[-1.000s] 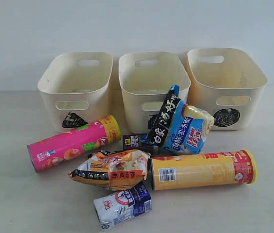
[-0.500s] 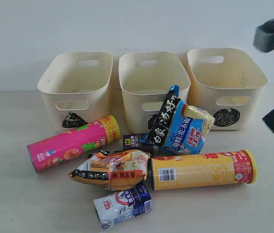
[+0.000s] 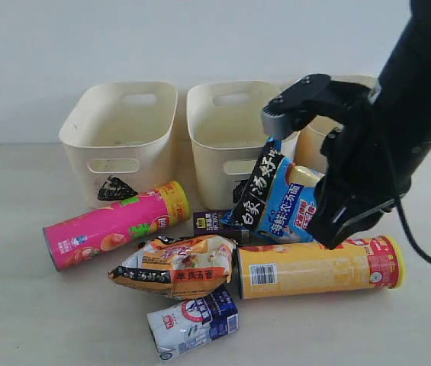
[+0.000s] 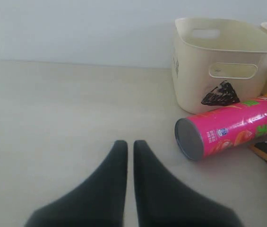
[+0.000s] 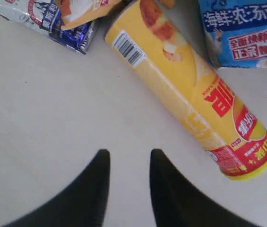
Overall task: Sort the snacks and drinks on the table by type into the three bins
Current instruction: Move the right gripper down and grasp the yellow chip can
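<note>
On the table (image 3: pixel 24 313) lie the pink tube (image 3: pixel 116 225), the yellow-orange tube (image 3: pixel 314 267), the orange-cream packet (image 3: pixel 177 267) and the white carton (image 3: pixel 194 322). The blue-white-black packet (image 3: pixel 280 198) leans on the middle bin (image 3: pixel 230 126), with the purple carton (image 3: pixel 211 223) at its foot. My right gripper (image 3: pixel 329 235) hangs well above the yellow tube (image 5: pixel 190 90), open and empty (image 5: pixel 130 156). High over bare table, my left gripper (image 4: pixel 130 144) is shut on nothing, short of the pink tube's grey end (image 4: pixel 190 139).
The left bin (image 3: pixel 120 137), marked with a triangle (image 4: pixel 220 93), stands behind the pink tube. My right arm (image 3: pixel 398 114) hides most of the right bin (image 3: pixel 310 149). A pale wall runs behind the bins.
My right arm has swung in from the right edge, crossing in front of the right bin and still moving near the yellow tube. The snacks, drinks and bins have not moved.
</note>
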`<state>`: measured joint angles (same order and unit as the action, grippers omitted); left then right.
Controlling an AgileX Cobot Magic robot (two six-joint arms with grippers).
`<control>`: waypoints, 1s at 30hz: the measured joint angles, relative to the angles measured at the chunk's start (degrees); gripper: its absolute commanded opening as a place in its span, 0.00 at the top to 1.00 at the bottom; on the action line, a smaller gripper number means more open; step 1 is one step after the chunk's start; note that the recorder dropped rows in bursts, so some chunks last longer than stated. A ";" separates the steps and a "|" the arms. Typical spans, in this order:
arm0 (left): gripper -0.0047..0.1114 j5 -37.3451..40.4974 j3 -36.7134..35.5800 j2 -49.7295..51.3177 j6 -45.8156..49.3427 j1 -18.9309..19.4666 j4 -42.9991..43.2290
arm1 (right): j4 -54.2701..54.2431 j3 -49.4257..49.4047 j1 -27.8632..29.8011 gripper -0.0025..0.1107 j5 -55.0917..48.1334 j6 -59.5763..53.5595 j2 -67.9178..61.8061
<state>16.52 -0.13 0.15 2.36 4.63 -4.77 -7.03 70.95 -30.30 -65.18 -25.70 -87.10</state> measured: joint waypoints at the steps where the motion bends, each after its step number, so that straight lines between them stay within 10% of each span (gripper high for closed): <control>1: 0.92 0.00 0.00 0.00 0.00 0.00 0.00 | 0.00 0.78 -0.14 0.45 -0.19 -0.12 -1.06; 6: 0.92 0.00 0.00 0.00 0.00 0.00 0.00 | 0.11 3.69 -0.73 0.29 -0.72 -1.77 -6.58; 30: 0.92 0.00 0.00 0.00 0.00 0.00 0.00 | 6.39 4.82 -0.95 0.29 16.35 -27.00 -23.32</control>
<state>16.52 -0.13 0.15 2.36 4.63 -4.77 -0.64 75.77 -31.26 -48.83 -52.70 -110.41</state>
